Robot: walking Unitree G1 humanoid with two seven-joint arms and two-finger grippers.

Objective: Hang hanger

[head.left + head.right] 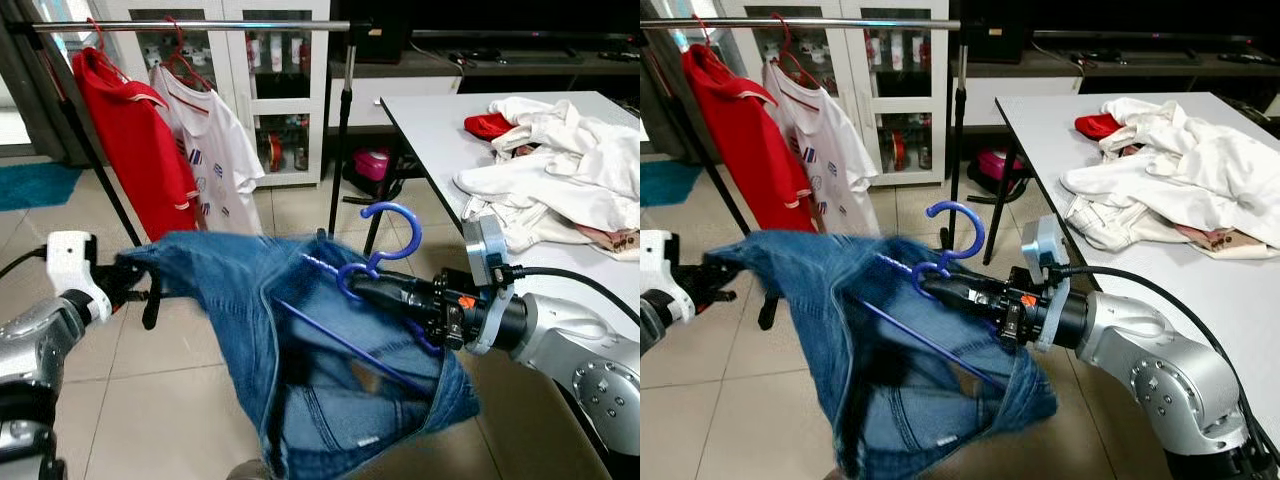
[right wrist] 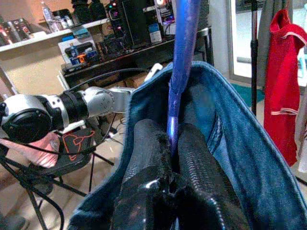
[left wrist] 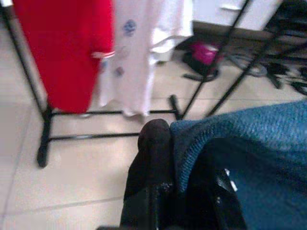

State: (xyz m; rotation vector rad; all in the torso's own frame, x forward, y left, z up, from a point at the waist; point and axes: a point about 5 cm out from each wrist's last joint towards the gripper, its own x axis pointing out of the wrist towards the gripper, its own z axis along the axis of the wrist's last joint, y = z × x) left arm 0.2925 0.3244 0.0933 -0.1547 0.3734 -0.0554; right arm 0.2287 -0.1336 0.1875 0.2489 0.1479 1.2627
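Blue plastic hanger (image 1: 385, 262) clamped in right hand (image 1: 375, 288), blue denim garment (image 1: 300, 350) pinched by left hand (image 1: 140, 280); unhung, silver rail (image 1: 200, 26) well beyond.

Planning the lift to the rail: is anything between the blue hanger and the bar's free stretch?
Nothing visible blocks it. The blue hanger, held by the right end effector, sits below the bar; the red shirt and white shirt hang further left.

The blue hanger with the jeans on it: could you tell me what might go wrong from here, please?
The right gripper pinches only the blue hanger at its neck, so it might twist. The jeans hang loosely and bunched, with one end in the left gripper, and could slide off before reaching the rail.
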